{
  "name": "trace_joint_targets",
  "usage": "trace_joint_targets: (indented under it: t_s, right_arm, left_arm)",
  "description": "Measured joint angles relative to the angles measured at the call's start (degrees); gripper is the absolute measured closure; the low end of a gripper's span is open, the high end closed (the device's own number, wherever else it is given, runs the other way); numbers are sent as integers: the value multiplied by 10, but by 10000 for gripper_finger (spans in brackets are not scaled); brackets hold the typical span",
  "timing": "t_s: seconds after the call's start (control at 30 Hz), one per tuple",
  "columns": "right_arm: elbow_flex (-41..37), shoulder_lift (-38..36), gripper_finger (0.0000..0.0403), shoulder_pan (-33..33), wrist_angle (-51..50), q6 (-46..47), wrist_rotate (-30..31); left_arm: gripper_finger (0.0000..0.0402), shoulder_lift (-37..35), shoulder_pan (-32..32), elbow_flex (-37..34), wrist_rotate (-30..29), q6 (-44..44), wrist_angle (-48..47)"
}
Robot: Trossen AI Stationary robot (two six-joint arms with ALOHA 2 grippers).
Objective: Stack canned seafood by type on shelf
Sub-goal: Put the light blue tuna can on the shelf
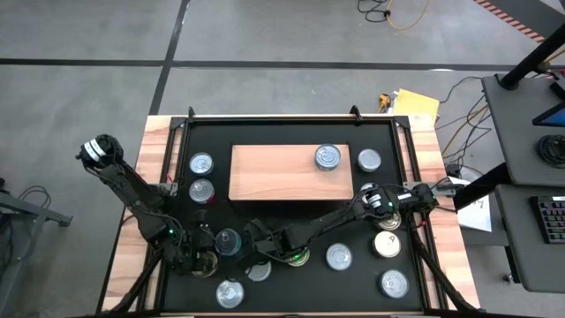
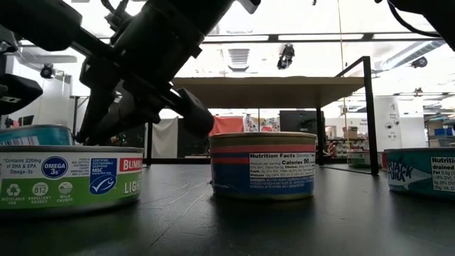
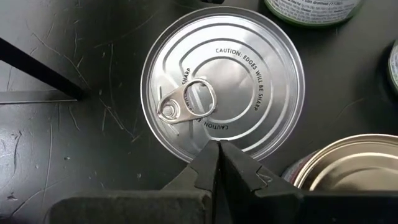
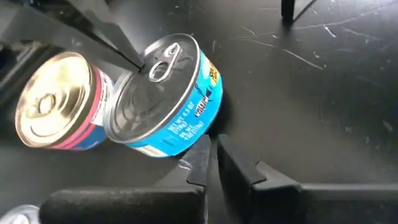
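While both hands point(image 1: 231, 250) crowd front tins point(image 1: 228, 241), one tin point(image 1: 327, 157) occupies shelf point(image 1: 274, 172)

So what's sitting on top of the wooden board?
One silver-lidded can sits on the shelf, near its far right corner. The rest of the board is bare wood. Nothing hides its top, though the right arm crosses just past its near edge.
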Motion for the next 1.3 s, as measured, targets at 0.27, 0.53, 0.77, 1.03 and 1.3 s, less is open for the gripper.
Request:
trace_joint_targets:
  t_s: [0.27,0.53,0.77,1.03,1.3]
  right_arm:
    - [0,1,292,0,54,16,-12]
    - [-5,1,189,0,56,35,0]
    - [-22,1,119,-2,82,46,2]
    - [-46,1,84,-5,125,45,2]
    - [-62,1,89,-9,180,32,-3]
  left_arm:
    - [401,0,-1,0,-2,0,1]
    - [401,0,-4,-11,-12,0,15]
    - [401,0,-5,-12,-16,0,18]
    - [401,0,-17,-12,-22,-4,17]
    - [401,0,-17,-12,-25,-4,19]
